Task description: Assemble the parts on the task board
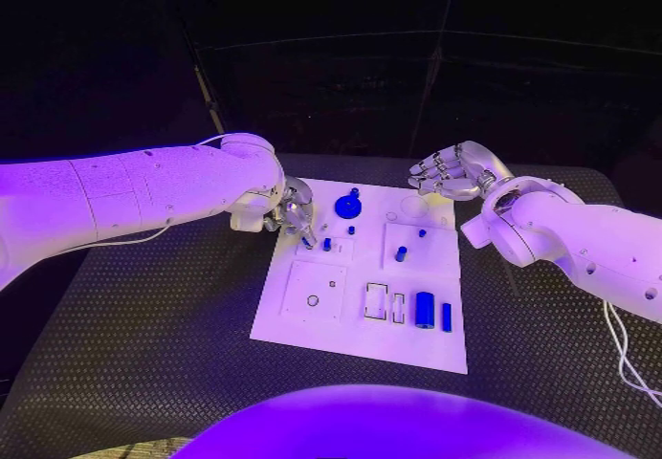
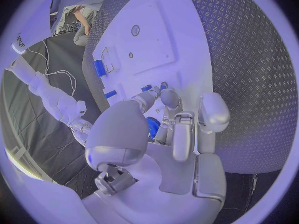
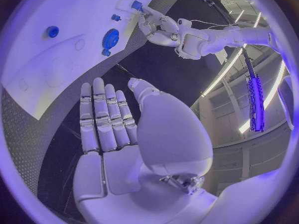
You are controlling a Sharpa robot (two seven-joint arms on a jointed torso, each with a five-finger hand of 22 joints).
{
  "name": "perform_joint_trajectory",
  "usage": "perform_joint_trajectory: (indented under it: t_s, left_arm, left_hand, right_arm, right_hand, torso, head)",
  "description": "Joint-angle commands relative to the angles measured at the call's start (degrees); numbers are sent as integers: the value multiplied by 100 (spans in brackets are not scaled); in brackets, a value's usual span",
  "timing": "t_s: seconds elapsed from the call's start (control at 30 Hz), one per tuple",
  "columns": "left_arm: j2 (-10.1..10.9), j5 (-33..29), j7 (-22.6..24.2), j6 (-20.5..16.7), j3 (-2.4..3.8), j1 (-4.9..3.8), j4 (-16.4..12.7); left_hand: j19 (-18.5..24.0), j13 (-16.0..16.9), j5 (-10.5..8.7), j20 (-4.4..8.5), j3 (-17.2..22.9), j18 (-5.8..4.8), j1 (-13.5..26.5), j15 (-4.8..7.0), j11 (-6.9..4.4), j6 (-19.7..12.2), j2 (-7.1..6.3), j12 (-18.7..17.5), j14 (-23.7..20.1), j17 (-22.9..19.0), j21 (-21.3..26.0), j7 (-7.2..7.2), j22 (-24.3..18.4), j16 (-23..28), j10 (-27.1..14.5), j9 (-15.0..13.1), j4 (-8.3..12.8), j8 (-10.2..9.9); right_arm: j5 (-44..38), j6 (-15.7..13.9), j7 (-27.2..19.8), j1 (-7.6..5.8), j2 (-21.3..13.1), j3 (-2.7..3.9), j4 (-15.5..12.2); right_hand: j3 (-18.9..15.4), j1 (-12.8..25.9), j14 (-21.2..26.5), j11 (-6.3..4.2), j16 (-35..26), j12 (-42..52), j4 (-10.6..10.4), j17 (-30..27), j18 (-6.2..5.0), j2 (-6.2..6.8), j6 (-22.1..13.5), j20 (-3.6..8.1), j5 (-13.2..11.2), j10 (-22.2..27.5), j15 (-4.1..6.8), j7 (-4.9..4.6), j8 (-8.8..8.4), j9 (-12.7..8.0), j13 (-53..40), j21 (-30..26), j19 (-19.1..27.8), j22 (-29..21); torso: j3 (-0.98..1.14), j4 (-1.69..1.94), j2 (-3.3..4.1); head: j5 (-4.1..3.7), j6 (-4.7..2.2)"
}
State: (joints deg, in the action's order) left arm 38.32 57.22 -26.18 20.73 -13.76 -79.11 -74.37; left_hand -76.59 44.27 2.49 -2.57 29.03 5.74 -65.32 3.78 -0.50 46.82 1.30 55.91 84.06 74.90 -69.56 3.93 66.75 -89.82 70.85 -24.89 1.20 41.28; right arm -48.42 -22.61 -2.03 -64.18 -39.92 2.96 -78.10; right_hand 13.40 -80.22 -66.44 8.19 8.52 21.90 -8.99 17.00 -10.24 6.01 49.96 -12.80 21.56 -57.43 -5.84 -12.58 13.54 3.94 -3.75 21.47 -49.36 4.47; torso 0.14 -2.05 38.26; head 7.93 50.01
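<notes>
The white task board [image 1: 311, 287] lies in the middle of the table. My left hand [image 1: 293, 214] reaches down over its far left part. The fingertips [image 2: 168, 95] are right at a small blue peg [image 1: 325, 245] standing on the board; whether they pinch it is unclear. Close by sit a round blue knob [image 1: 348, 204] and a tiny blue piece [image 1: 350, 229]. Another blue peg [image 1: 400, 253] stands further right. My right hand [image 1: 449, 172] hovers over the board's far right corner, its fingers [image 3: 102, 117] straight and apart with nothing in them.
Near the board's front edge a blue cylinder [image 1: 425, 308] and a thin blue bar [image 1: 446, 316] lie beside two outlined slots [image 1: 375, 300]. A square plate with a small hole [image 1: 313, 292] is at the front left. The ribbed black table [image 1: 138, 325] surrounds the board.
</notes>
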Motion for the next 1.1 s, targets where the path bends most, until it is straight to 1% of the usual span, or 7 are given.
perform_joint_trajectory:
  t_s: [0.03, 0.4, 0.53, 0.73, 1.1]
  left_arm:
    - [-18, 94, -87, 200, 3, -9, 11]
    - [-59, 98, -129, 187, 3, -9, 42]
    - [-76, 98, -135, 199, 3, -9, 47]
    - [-96, 99, -146, 215, 3, -8, 56]
    - [-132, 99, -148, 284, 3, -1, 49]
  left_hand:
    - [-38, -5, 19, -3, 431, -12, 33, -7, 3, 39, 34, 30, 594, 1510, -21, -13, -2, -18, 41, -5, 406, 34]
    - [-34, -11, 20, -3, 432, -10, 30, -7, 2, 38, 30, 27, 594, 1510, -15, -16, -8, -18, 41, -6, 411, 35]
    - [-34, -11, 20, -3, 432, -10, 30, -7, 2, 38, 30, 27, 594, 1510, -15, -16, -8, -18, 41, -6, 411, 35]
    - [-34, -12, 20, -3, 435, -10, 26, -6, 0, 36, 27, 26, 594, 1510, -14, -18, -9, -18, 42, -7, 417, 37]
    - [-34, -12, 20, -3, 435, -10, 25, -6, -1, 36, 26, 26, 594, 1510, -13, -18, -9, -18, 42, -7, 418, 37]
  right_arm:
    - [15, 29, -48, -11, 7, 3, -7]
    - [15, 28, -50, -11, 13, 3, -3]
    - [15, 28, -49, -11, 14, 2, -3]
    - [15, 29, -51, -11, 16, 2, -2]
    - [15, 32, -52, -11, 17, 2, -4]
  right_hand:
    - [27, 14, -28, 44, -34, -24, 6, -7, -27, -22, -19, -6, 20, 0, -5, 0, -24, 5, 9, -40, -45, -7]
    - [27, 14, -28, 44, -34, -24, 6, -7, -27, -22, -19, -6, 20, 0, -5, 0, -24, 5, 9, -40, -45, -7]
    - [27, 14, -28, 44, -34, -24, 6, -7, -27, -22, -19, -6, 20, 0, -5, 0, -24, 5, 9, -40, -45, -7]
    - [27, 14, -28, 44, -34, -24, 6, -7, -27, -22, -19, -6, 20, 0, -5, 0, -24, 5, 9, -40, -45, -7]
    - [27, 14, -28, 44, -34, -24, 6, -7, -27, -22, -19, -6, 20, 0, -5, 0, -24, 5, 9, -40, -45, -7]
  torso:
    - [-3, 4, 0]
    - [-1, 4, 1]
    - [-4, 5, 3]
    - [0, 4, 0]
    - [-2, 6, 2]
  head:
    - [11, -1]
    - [14, -1]
    - [12, -1]
    - [11, -1]
    - [5, -1]
